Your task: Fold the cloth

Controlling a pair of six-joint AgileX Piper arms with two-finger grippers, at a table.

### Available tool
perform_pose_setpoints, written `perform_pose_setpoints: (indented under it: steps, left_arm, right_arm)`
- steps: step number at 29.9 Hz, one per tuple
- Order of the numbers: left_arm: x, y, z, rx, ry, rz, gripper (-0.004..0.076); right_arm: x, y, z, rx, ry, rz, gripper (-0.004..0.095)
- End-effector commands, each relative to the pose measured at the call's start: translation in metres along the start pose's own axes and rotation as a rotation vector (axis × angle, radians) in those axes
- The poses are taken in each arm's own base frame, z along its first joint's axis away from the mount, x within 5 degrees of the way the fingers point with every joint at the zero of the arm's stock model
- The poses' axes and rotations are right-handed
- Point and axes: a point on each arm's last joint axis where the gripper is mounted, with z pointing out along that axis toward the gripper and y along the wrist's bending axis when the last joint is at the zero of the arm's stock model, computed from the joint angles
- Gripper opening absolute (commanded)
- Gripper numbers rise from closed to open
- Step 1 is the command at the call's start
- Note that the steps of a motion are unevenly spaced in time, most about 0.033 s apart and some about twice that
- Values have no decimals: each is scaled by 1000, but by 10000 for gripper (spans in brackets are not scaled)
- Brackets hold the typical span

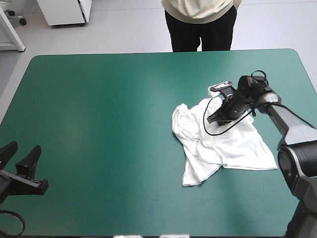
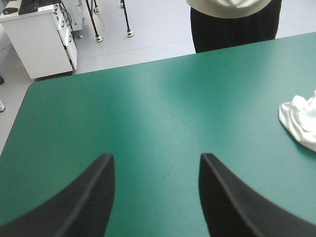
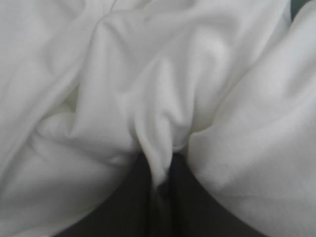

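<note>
The white T-shirt (image 1: 218,141) lies crumpled on the right half of the teal-green table. My right gripper (image 1: 214,119) is down on the heap's far part, shut on a ridge of fabric. In the right wrist view the T-shirt (image 3: 148,89) fills the picture, and a fold runs down between my black fingers at the right gripper (image 3: 160,170). My left gripper (image 1: 20,157) hangs open at the table's near left corner, far from the cloth. In the left wrist view the left gripper (image 2: 155,163) has bare cover between its fingers, and a bit of the T-shirt (image 2: 300,121) shows far ahead to one side.
Teal-green cover (image 1: 99,124) lies bare across the left and middle of the table. A person stands just beyond the far edge, not over the top.
</note>
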Motion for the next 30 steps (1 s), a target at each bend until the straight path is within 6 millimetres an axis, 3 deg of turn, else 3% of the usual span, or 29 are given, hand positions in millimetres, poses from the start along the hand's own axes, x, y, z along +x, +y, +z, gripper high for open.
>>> perform_pose_setpoints:
  steps: [1, 6, 12, 18, 22, 25, 28, 30]
  left_arm:
    - [-13, 0, -2, 5, -85, -17, 384]
    - [-13, 1, -2, -4, -86, -11, 384]
    - [-12, 1, -2, 0, -84, -13, 384]
    - [-12, 1, -2, 2, -82, -14, 384]
    - [-12, 0, -2, 4, -73, -15, 384]
    - [-10, 0, -1, 7, -58, -16, 384]
    - [-9, -1, -1, 22, -40, -26, 384]
    - [-8, -3, -1, 39, -31, -36, 384]
  right_arm:
    - [-19, 37, -37, -63, -97, -82, 5]
    - [-36, 105, -43, -107, -150, -252, 4]
    - [-38, 192, -36, -185, -191, -436, 3]
    - [-34, 254, -23, -242, -179, -564, 3]
    - [-41, 262, -25, -231, -207, -570, 6]
    - [-50, 255, -33, -178, -246, -567, 40]
    - [-60, 245, -48, -138, -288, -555, 201]
    - [-65, 239, -59, -143, -307, -537, 408]
